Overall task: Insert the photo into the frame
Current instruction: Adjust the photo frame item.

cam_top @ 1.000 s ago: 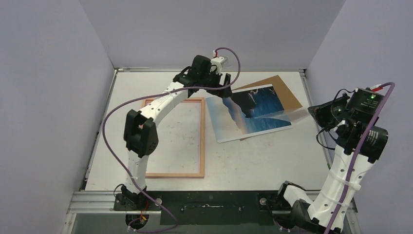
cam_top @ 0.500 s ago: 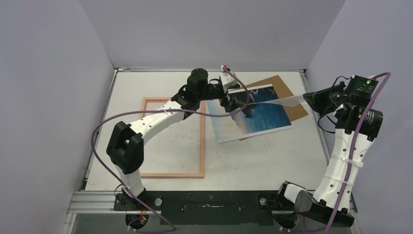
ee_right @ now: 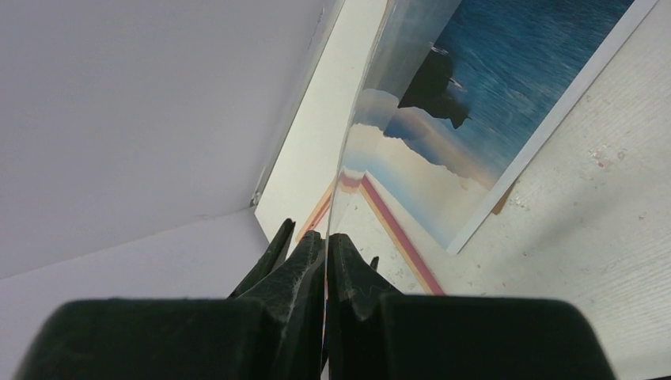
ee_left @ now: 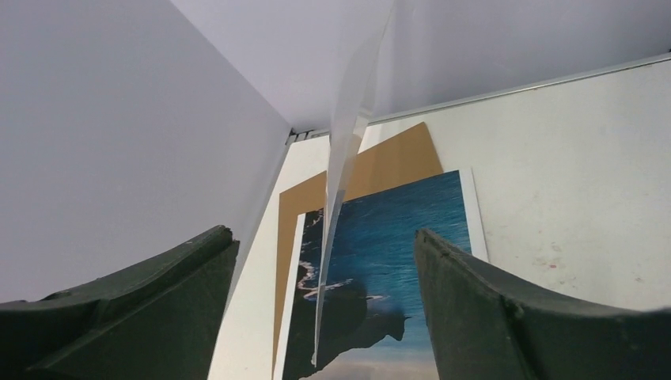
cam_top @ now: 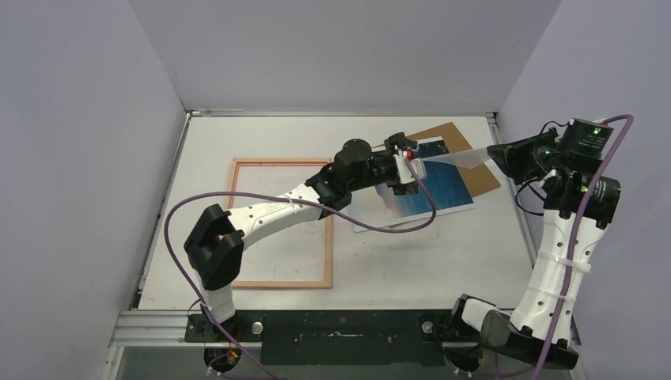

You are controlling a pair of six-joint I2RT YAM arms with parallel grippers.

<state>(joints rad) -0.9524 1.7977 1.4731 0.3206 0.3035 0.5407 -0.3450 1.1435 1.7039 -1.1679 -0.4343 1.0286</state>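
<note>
The photo (cam_top: 443, 188) of blue sea and dark hills lies face up on the table, partly over a brown cardboard board (cam_top: 468, 152). The thin-edged frame (cam_top: 328, 229) lies flat to its left. My right gripper (cam_top: 500, 154) is shut on one edge of a clear sheet (cam_top: 463, 161) and holds it in the air above the photo. In the right wrist view the sheet (ee_right: 380, 95) runs up from the shut gripper (ee_right: 326, 241). My left gripper (ee_left: 324, 236) is open over the photo (ee_left: 396, 261), and the sheet's free end (ee_left: 348, 158) hangs edge-on between its fingers without touching them.
Grey walls close in the table on the left, back and right. A metal rail (cam_top: 340, 113) runs along the far edge. The left arm's purple cable (cam_top: 182, 245) loops over the frame's left side. The right arm (cam_top: 554, 261) stands at the table's right edge.
My left arm has swung right, from the frame's far corner to above the photo, staying open. The right gripper has lifted the clear sheet higher and farther back.
</note>
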